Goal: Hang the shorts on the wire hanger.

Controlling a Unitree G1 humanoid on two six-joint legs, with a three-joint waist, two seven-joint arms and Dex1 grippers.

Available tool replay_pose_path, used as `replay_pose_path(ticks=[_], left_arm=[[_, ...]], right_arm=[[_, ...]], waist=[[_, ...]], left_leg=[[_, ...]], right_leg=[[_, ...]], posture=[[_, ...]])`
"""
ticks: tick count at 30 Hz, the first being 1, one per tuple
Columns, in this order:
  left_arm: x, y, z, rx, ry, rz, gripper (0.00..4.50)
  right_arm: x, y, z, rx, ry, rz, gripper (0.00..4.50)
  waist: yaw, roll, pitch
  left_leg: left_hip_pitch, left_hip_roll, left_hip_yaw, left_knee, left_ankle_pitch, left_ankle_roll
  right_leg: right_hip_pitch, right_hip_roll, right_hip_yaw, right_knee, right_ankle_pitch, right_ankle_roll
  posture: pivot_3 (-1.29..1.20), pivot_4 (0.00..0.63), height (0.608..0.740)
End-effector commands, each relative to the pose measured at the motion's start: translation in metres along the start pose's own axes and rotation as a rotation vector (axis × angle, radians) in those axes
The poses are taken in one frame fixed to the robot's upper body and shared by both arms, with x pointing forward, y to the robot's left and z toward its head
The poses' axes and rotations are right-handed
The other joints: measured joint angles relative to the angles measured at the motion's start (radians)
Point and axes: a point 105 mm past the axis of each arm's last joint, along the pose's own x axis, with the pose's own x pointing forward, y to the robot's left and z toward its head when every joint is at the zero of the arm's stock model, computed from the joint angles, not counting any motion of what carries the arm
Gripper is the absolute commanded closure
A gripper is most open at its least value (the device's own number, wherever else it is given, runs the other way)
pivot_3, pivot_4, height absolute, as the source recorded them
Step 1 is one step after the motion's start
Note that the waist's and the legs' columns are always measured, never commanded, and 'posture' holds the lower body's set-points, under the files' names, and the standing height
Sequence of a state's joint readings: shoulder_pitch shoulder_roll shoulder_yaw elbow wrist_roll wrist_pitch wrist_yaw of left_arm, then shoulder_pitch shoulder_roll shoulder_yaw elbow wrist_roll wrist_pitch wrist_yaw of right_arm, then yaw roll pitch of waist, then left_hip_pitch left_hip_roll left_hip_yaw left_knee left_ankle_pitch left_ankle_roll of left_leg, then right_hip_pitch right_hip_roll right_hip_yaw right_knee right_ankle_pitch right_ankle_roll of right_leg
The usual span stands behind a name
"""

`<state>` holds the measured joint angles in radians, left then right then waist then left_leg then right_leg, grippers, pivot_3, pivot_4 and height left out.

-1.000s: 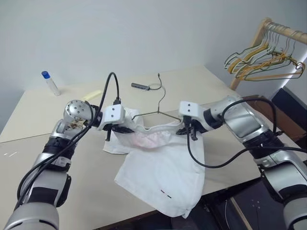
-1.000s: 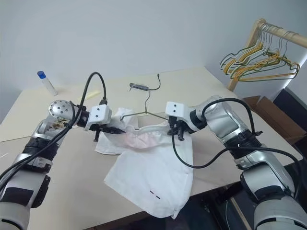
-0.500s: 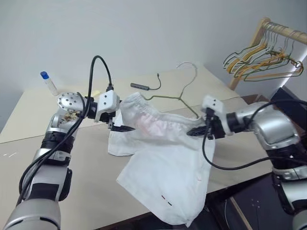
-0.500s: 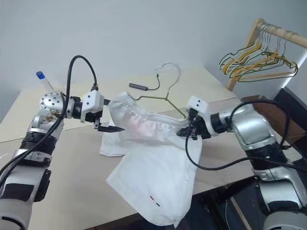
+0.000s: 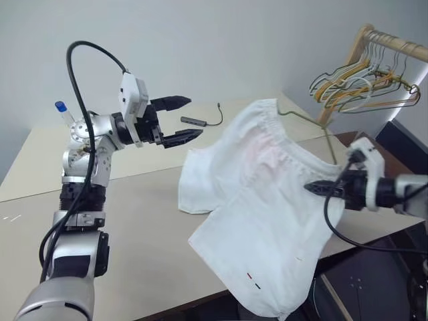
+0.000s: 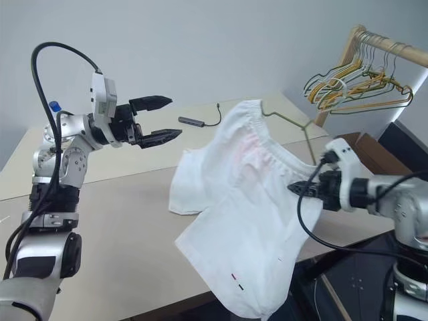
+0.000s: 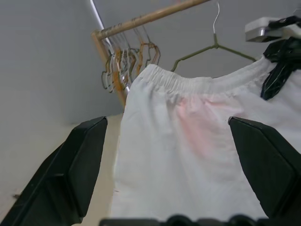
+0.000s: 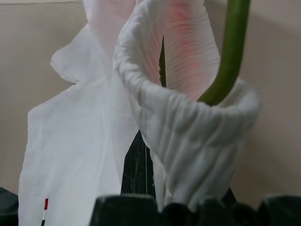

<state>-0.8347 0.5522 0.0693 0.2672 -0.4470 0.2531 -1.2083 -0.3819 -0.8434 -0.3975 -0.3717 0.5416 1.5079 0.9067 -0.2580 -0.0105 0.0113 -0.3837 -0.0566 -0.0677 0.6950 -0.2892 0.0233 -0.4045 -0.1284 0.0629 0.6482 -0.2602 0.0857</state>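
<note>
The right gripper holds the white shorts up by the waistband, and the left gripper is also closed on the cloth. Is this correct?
Not quite. The right gripper does pinch the shorts at the waistband, but the left gripper is open and apart from the cloth, as the left eye view shows.

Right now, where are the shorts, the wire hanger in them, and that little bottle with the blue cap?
shorts (image 5: pixel 267 200), left eye view, middle of the white cloth.
wire hanger (image 6: pixel 286 119), right eye view, bare sloping wire above the waistband.
bottle (image 5: pixel 61 107), left eye view, blue cap behind the left arm.
</note>
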Motion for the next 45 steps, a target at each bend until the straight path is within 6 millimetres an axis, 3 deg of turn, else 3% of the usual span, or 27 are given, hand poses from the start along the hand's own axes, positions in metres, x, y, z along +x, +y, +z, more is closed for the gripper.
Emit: replay_pose_path(ticks=[1, 6, 11, 16, 22, 37, 45], left_arm=[[0.001, -0.004, 0.024, 0.0, -0.08, 0.004, 0.02], [0.005, -0.01, 0.037, -0.017, -0.125, -0.014, 0.02], [0.009, -0.016, 0.038, -0.02, -0.136, -0.029, 0.02], [0.011, -0.016, 0.044, -0.024, -0.171, -0.02, 0.02], [0.012, -0.016, 0.052, -0.024, -0.204, -0.011, 0.02], [0.013, -0.013, 0.055, -0.018, -0.213, 0.004, 0.02], [0.013, -0.015, 0.058, -0.045, -0.23, -0.009, 0.02]], right_arm=[[-0.022, -0.002, 0.006, 0.032, -0.069, -0.073, 4.5], [-0.046, -0.033, 0.004, 0.135, -0.132, -0.26, 4.5], [-0.07, -0.08, 0.012, 0.282, -0.222, -0.569, 4.5], [-0.088, -0.102, 0.023, 0.368, -0.291, -0.749, 4.5], [-0.101, -0.119, 0.027, 0.478, -0.331, -0.879, 4.5], [-0.149, -0.156, 0.013, 0.663, -0.39, -1.197, 4.5], [-0.177, -0.18, 0.007, 0.743, -0.42, -1.262, 4.5]], waist=[[-0.005, 0.001, 0.0], [-0.011, 0.008, -0.005], [-0.026, 0.012, -0.008], [-0.033, 0.015, -0.01], [-0.037, 0.016, -0.01], [-0.037, 0.016, -0.011], [-0.038, 0.017, -0.01]], left_leg=[[0.0, 0.0, 0.0, 0.0, 0.0, 0.0], [0.002, 0.0, 0.0, 0.0, 0.0, 0.0], [0.01, 0.0, 0.001, -0.001, 0.0, 0.0], [0.015, 0.0, 0.002, -0.002, -0.001, 0.002], [0.015, 0.0, 0.006, -0.002, -0.002, 0.003], [0.016, 0.0, 0.01, -0.002, -0.003, 0.004], [0.016, 0.0, 0.012, -0.002, -0.003, 0.005]], right_leg=[[0.0, 0.0, 0.0, 0.0, 0.0, 0.0], [0.002, 0.0, 0.001, -0.001, 0.0, 0.0], [0.011, 0.0, 0.002, -0.003, 0.0, 0.0], [0.018, 0.0, 0.002, -0.006, -0.001, 0.002], [0.018, 0.0, 0.006, -0.006, -0.001, 0.003], [0.018, 0.0, 0.007, -0.007, -0.002, 0.004], [0.02, 0.0, 0.008, -0.009, -0.002, 0.004]], posture=[[-0.31, 0.0, 0.74], [-0.32, 0.0, 0.74], [-0.33, 0.0, 0.74], [-0.33, 0.0, 0.74], [-0.33, 0.0, 0.74], [-0.32, 0.0, 0.74], [-0.32, 0.0, 0.74]])
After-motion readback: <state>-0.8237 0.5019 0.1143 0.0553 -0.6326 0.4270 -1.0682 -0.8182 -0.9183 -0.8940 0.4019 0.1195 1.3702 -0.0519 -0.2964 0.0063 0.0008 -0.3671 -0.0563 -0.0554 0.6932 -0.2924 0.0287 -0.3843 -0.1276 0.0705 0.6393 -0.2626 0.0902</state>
